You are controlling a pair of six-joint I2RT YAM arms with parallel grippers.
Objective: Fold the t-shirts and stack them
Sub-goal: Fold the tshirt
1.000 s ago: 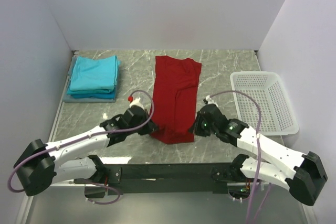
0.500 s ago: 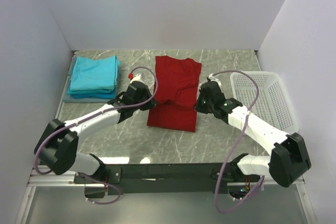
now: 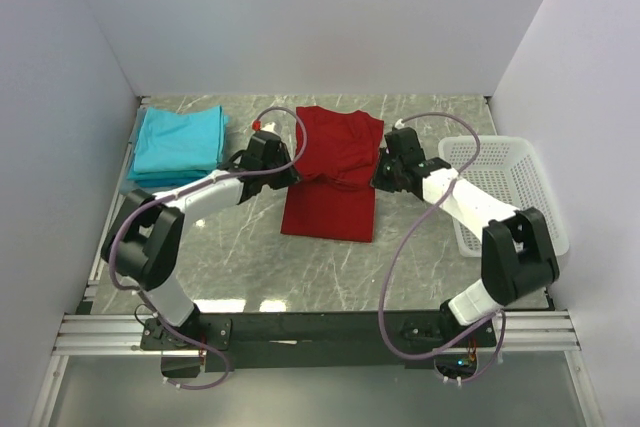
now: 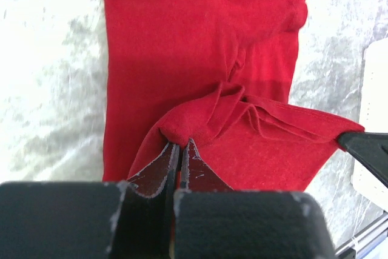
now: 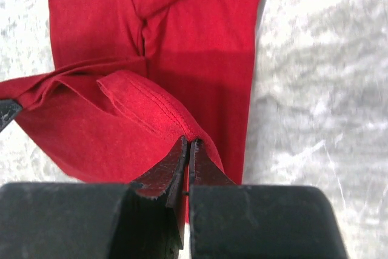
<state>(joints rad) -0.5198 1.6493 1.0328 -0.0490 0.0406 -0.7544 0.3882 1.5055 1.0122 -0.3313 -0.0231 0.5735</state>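
Left gripper [image 4: 180,145] and right gripper [image 5: 187,144] pinch the soft, rumpled red t-shirt [image 3: 330,215].

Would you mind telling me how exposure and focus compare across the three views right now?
Top external: even, soft light, everything sharp, faint shadows only. Left wrist: the table is overexposed nearly to white, while the red t-shirt is crisp. Right wrist: milder glare on the marble, and a darker shadow band crosses the cloth.
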